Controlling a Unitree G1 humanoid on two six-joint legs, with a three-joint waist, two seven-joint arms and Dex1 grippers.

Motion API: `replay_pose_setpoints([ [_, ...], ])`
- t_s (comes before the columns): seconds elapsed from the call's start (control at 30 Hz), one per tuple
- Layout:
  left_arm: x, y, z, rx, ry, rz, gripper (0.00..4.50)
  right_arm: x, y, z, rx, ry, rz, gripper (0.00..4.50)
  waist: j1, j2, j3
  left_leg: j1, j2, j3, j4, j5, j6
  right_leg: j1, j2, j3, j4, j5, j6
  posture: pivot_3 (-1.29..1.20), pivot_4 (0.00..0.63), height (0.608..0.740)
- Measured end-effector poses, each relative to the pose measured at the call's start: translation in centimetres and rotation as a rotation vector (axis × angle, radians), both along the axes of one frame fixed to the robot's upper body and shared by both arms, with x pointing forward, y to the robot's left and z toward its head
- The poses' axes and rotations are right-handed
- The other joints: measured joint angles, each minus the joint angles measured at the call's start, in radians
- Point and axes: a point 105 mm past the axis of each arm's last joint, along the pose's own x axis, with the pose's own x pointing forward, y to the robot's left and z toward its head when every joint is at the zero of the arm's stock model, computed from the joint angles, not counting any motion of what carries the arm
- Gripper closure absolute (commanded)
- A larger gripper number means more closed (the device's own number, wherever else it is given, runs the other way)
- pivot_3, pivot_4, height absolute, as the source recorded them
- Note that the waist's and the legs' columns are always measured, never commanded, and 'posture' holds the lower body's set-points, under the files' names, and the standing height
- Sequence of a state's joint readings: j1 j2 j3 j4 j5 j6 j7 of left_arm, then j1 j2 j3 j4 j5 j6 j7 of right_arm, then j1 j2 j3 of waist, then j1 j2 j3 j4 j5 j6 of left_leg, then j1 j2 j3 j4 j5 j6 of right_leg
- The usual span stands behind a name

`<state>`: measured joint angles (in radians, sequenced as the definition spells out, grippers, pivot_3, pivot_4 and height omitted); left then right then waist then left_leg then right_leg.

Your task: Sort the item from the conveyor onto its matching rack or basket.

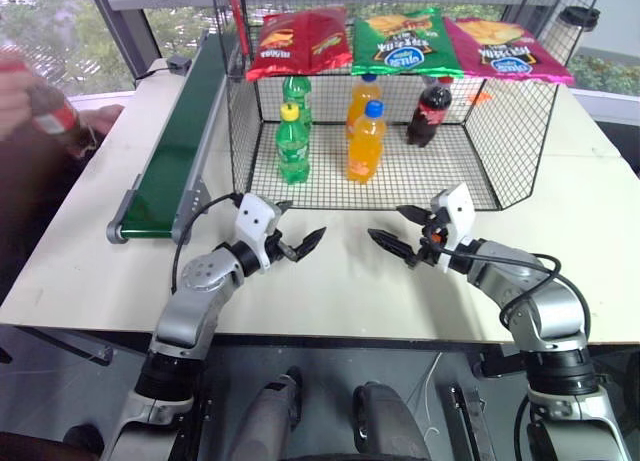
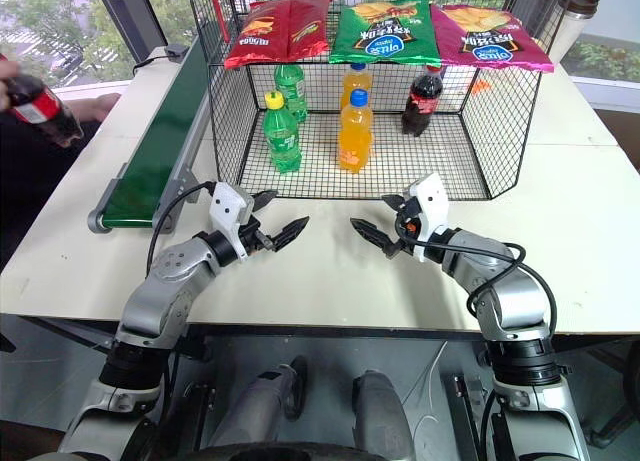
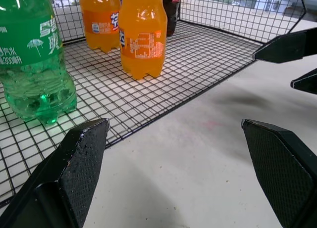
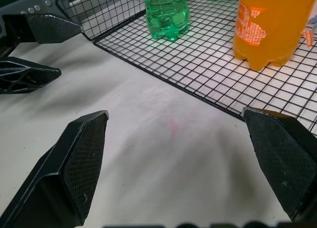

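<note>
The cola bottle, red-capped and red-labelled, is not yet on the conveyor: a person's hand holds it tilted in the air off the belt's left side, above the worktop. The dark-green belt carries nothing. Beside it stands the black wire cage, already holding two green soda bottles, two orange soda bottles and one cola bottle at the rear right, with chip bags laid across its top.

The left gripper and right gripper hover over bare worktop in front of the cage, pointing toward each other, fingers spread wide and grasping nothing.

Judgement: the task is at the waiting step, before any pick. The next move calls for the bottle to arrive on the belt, then a reach by the left arm, nearer the conveyor, and placement beside the cola already in the cage.
</note>
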<state>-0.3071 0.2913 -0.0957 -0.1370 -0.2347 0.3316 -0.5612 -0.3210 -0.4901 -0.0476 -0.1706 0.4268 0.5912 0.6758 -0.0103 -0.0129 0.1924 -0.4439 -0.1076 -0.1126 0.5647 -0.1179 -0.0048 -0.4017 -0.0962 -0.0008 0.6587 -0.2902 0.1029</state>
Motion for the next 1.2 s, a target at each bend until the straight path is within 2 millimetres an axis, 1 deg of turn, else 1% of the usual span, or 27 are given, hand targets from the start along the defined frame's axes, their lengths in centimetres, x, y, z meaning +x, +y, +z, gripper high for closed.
replay_pose_setpoints([
  [1.2, 0.27, 0.01, 0.34, -0.019, -0.030, 0.036, 0.00, -0.11, 0.27, -0.13, -0.003, 0.004, 0.016, 0.01, 0.000, 0.000, 0.000, 0.000, 0.000, 0.000, 0.000, 0.000, 0.000, 0.000, 0.000, 0.000, 0.000, 0.000, 0.000, 0.00, 0.150, 0.738],
])
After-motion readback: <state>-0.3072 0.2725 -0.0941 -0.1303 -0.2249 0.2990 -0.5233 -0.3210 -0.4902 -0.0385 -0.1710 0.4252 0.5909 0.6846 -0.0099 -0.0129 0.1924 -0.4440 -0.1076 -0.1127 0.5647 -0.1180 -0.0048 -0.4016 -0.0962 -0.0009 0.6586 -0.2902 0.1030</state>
